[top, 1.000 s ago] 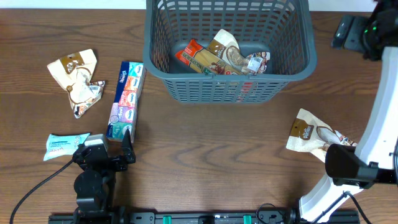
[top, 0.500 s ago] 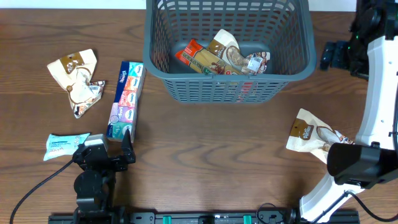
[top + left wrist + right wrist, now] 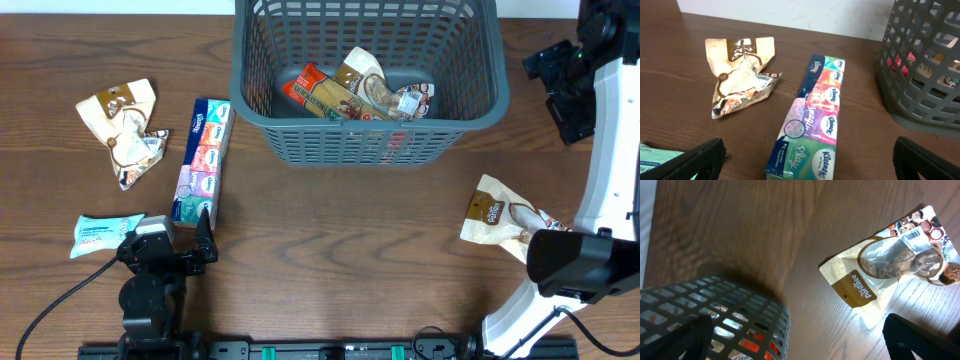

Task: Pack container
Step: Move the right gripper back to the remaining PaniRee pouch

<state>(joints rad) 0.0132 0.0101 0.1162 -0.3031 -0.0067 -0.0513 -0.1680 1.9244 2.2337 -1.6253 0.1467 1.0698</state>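
Four packs (image 3: pixel 203 160) lying on desk (image 3: pixel 340 220); left hand (image 3: pixel 168 242), right hand (image 3: pixel 556 95) gaping wide, empty; right hovering by basket (image 3: pixel 470 105), needing pouch (image 3: pixel 890 265) pickup next.

The left arm (image 3: pixel 150 285) is black and blocky, with 1 black cable (image 3: pixel 55 300) curving from its gripper end. The right arm (image 3: pixel 610 150) has smooth white links joined by black housings.

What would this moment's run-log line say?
container: packets inside | left gripper: open, empty, by tissue pack | right gripper: open, empty, right of container
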